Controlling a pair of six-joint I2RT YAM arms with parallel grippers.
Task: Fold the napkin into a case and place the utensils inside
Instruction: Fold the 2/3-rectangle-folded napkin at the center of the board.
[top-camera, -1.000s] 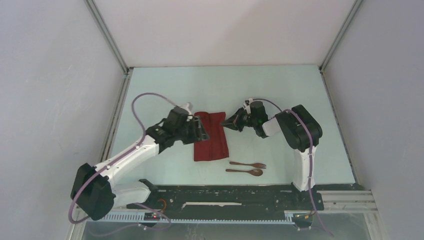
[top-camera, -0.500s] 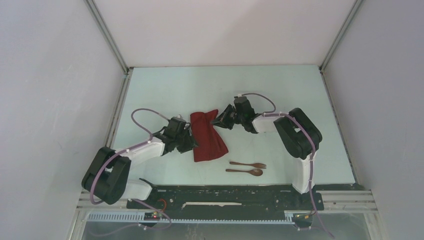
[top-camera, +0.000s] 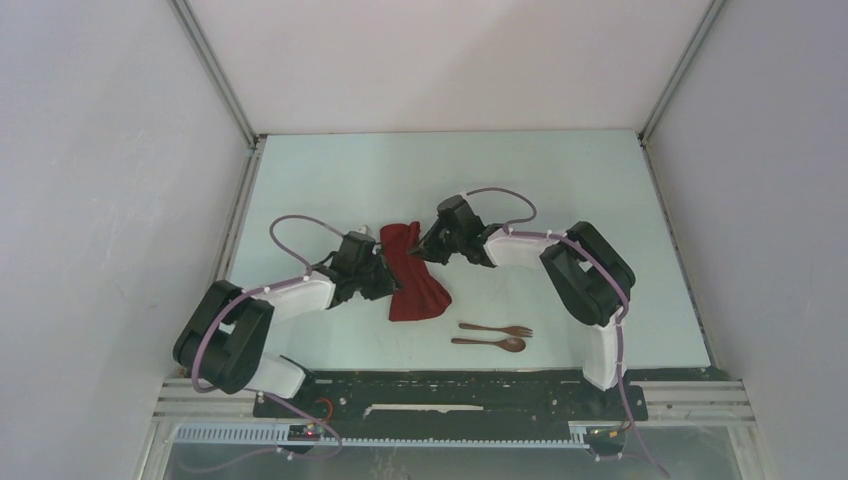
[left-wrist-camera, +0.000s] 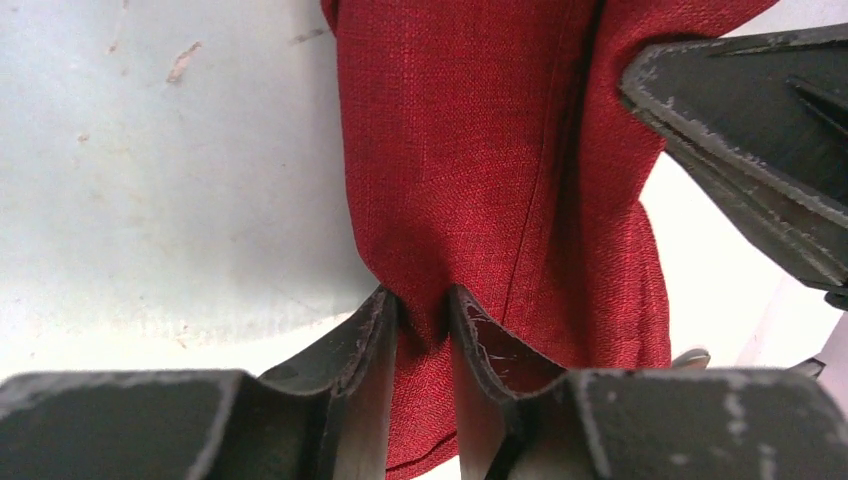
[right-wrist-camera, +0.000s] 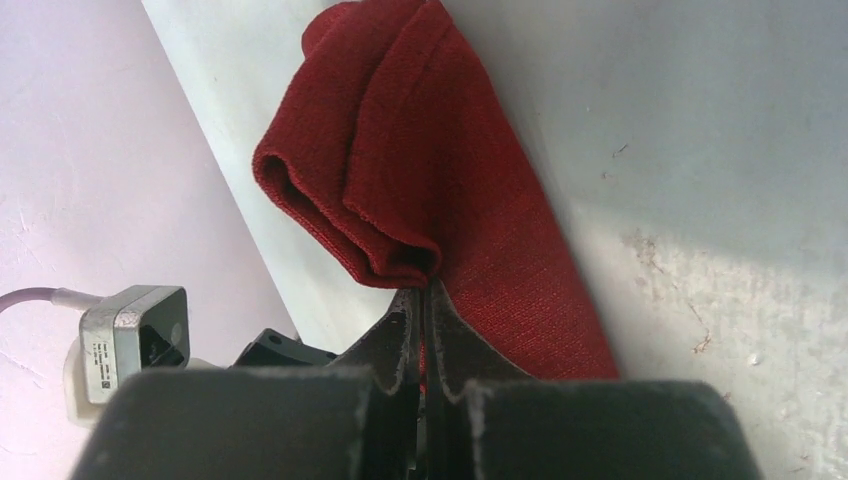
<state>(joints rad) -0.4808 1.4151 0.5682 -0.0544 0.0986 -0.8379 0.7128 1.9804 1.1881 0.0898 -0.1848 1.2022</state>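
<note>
The dark red napkin (top-camera: 414, 288) lies partly folded and bunched at mid table. Its upper part is gathered into a narrow roll (right-wrist-camera: 390, 190). My left gripper (top-camera: 386, 282) is at its left edge. In the left wrist view it (left-wrist-camera: 422, 303) is shut on a puckered fold of the napkin (left-wrist-camera: 480, 150). My right gripper (top-camera: 425, 250) is at the upper right of the cloth. In the right wrist view it (right-wrist-camera: 428, 292) is shut on a doubled-over edge. The utensils, a brown fork (top-camera: 497, 329) and spoon (top-camera: 490, 343), lie side by side on the table just right of the napkin's near end.
A black finger of the right gripper (left-wrist-camera: 745, 130) reaches in over the cloth close to my left fingers. The left wrist's grey camera block (right-wrist-camera: 130, 335) shows beside the right gripper. White walls and metal rails (top-camera: 232, 235) enclose the pale table (top-camera: 560, 180).
The right gripper has carried the napkin's upper right part leftward, narrowing the top. The left arm has dropped to the napkin's left edge and its jaws have closed onto a fold.
</note>
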